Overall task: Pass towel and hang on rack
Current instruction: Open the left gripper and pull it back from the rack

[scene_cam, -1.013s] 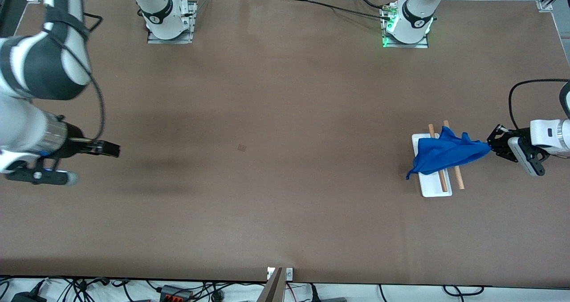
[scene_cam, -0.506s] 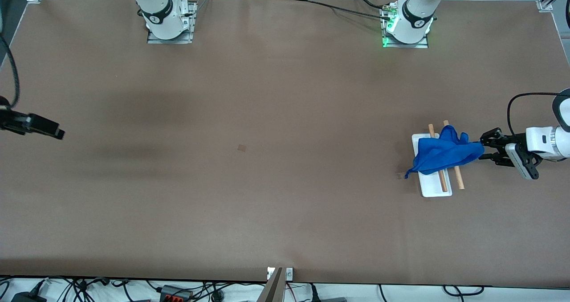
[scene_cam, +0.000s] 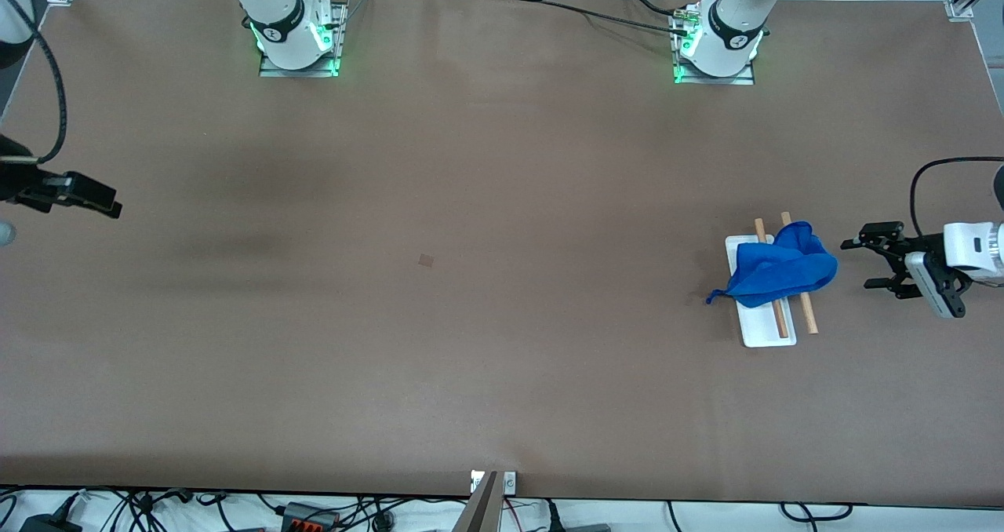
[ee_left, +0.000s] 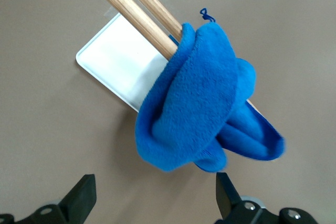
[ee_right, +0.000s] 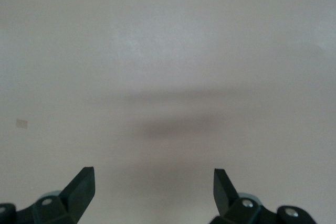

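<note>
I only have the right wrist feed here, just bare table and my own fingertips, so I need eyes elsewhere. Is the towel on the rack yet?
Observer: Yes. The towel is draped over the rack's two wooden rods, near the left arm's end of the table.
Operator: Is the left gripper holding it?
Observer: No. The left gripper is open and apart from the cloth, beside the rack.
Operator: Is the cloth spread flat?
Observer: No. In the left wrist view it hangs bunched and folded over the rods, with the white base partly bare.
Operator: And where is my gripper?
Observer: The right gripper waits, open, over the right arm's end of the table.
</note>
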Controlling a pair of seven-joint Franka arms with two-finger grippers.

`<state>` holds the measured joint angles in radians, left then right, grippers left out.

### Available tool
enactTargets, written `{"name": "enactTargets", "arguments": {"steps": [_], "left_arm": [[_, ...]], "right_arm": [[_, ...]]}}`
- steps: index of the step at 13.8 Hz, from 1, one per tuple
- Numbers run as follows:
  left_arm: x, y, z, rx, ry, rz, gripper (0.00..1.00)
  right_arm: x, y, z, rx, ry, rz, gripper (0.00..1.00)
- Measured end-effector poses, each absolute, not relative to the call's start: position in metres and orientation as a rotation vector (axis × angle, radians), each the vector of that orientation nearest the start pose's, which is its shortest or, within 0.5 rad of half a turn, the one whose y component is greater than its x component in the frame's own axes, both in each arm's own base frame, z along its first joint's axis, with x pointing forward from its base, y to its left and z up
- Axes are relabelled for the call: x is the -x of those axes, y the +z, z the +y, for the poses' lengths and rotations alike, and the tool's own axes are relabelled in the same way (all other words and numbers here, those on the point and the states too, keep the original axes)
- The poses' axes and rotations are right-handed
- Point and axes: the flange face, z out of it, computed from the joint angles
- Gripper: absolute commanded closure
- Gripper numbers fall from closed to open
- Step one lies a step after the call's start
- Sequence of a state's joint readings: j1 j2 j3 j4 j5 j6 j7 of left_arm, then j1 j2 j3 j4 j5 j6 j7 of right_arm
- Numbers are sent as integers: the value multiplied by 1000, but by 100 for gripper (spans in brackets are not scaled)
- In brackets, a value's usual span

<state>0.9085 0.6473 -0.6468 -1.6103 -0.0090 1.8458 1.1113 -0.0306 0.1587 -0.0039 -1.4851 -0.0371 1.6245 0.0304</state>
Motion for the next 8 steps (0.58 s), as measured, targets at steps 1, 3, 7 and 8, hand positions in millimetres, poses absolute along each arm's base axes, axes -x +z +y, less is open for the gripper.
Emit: {"name": "enactTargets", "arguments": {"steps": [1,3,7,8], "left_arm": [[-613,298,223,3346,-45,1407,0],[-613,310,233,3354,-35,1402,0],[-618,351,247,3381,-2,1359,0],[-620,363,249,3389,1,1325,0]], "right_arm": [[-596,574,-24,3178,22,98,0],[-578,563,-24,3178,6,92,0],[-560,558,-25,3180,-2,16,0],[-560,562,-26,3181,-20,4,0]]}}
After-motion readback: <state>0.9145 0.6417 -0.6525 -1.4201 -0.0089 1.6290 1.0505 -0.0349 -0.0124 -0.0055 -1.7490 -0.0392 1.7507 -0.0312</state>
